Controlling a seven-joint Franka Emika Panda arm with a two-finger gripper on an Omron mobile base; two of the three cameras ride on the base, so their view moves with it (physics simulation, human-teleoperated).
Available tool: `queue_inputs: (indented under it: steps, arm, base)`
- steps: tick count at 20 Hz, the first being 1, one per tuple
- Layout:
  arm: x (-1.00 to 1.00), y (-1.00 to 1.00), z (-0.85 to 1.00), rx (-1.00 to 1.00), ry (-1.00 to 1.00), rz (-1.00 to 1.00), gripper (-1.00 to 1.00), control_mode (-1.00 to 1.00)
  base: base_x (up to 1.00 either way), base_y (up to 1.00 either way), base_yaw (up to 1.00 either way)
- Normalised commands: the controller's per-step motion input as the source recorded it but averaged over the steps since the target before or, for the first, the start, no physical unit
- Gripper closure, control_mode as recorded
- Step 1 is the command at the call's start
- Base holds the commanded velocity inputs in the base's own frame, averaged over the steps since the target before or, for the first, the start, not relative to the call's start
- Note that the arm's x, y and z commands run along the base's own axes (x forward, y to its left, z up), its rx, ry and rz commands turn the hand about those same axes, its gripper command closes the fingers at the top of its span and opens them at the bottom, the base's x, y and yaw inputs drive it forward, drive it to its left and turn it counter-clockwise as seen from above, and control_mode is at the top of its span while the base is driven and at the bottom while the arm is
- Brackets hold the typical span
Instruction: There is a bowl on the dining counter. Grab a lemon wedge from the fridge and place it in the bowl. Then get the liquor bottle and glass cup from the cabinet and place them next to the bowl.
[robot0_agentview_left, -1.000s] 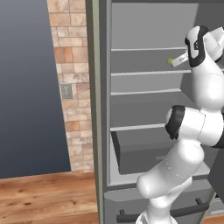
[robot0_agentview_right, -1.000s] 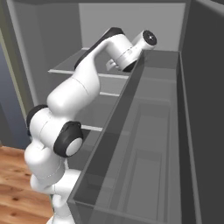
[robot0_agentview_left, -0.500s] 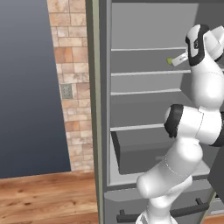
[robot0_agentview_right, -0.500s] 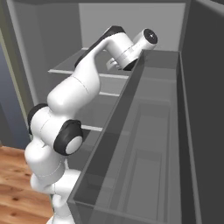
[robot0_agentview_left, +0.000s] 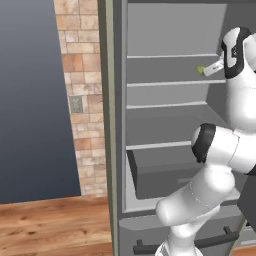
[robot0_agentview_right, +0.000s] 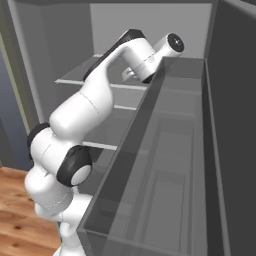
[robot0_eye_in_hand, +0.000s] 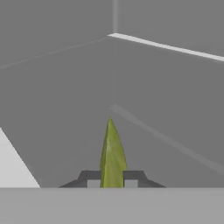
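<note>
Lemon wedge (robot0_eye_in_hand: 112, 155) sits pinched between the jaws.

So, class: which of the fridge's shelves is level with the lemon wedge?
The top shelf; the lemon wedge, pinched between the fingers, sits just above it.

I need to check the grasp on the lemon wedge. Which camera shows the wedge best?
The hand view: the wedge stands large and centred, pinched between the claw fingertips. The left base view shows it only as a tiny green speck at the claw, above a fridge shelf. In the right base view the arm hides it.
</note>
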Motion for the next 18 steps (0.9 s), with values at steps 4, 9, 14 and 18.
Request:
queue_inputs:
  steps: [4,9,14,18]
  arm:
    - [-0.83,0.00,0.23,0.00,-0.14,-0.05,1.00,-1.00]
    - [-1.00,0.05,0.19,0.00,-0.07,-0.04,1.00,-1.00]
    - [-1.00,0.23,-0.01,0.00,0.00,-0.03,1.00,-1.00]
    - [-0.90,0.66,-0.07,0.01,0.00,-0.10,1.00,-1.00]
  base:
    - [0.00,0.00,0.00]
    - [0.00,0.00,0.00]
    - [0.00,0.00,0.00]
    - [0.00,0.00,0.00]
